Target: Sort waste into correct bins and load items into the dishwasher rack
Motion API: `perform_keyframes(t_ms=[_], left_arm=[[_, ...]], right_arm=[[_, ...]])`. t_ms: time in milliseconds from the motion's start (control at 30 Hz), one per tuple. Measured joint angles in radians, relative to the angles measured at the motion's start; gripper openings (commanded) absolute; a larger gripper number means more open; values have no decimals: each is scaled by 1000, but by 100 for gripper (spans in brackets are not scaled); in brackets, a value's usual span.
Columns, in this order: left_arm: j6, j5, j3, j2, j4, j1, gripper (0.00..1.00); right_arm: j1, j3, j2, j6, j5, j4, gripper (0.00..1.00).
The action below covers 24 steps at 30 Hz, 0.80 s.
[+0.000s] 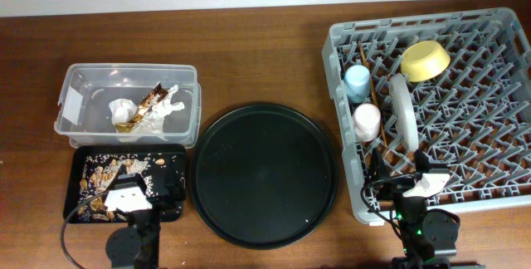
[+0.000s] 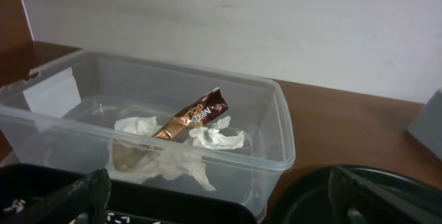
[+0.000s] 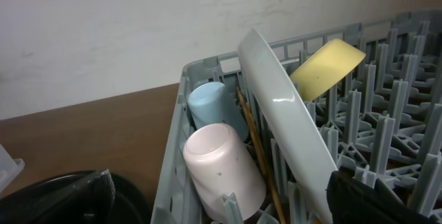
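The clear tub (image 1: pixel 75 119) holds the crumpled white napkin (image 1: pixel 123 109) and the gold-brown wrapper (image 1: pixel 151 103); both show in the left wrist view, napkin (image 2: pixel 166 158) and wrapper (image 2: pixel 193 115). The shallow black tray (image 1: pixel 79 165) holds beige food scraps (image 1: pixel 104 165). The grey rack (image 1: pixel 498 103) holds the light-blue cup (image 1: pixel 358 80), pink cup (image 1: pixel 366 122), yellow bowl (image 1: pixel 425 60), pale plate (image 1: pixel 403 113) on edge and brown chopsticks (image 1: pixel 375 103). My left gripper (image 1: pixel 137 193) is open and empty over the black tray's front. My right gripper (image 1: pixel 419 188) is open and empty at the rack's front edge.
A large round black tray (image 1: pixel 264 173) lies between the bins and the rack on the wooden table (image 1: pixel 265 53). A white wall runs along the far edge. In the right wrist view the pink cup (image 3: pixel 221 169) and plate (image 3: pixel 286 124) lie close ahead.
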Motion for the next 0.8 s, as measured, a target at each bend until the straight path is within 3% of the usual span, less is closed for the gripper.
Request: perform_keyframes(t_ms=[267,800], left_arm=[[136,22,0,0,1,0,99],[156,23,0,0,1,0,99]], right_arm=[[0,0,0,0,0,0,99],[0,0,0,-2,-4,5,99]])
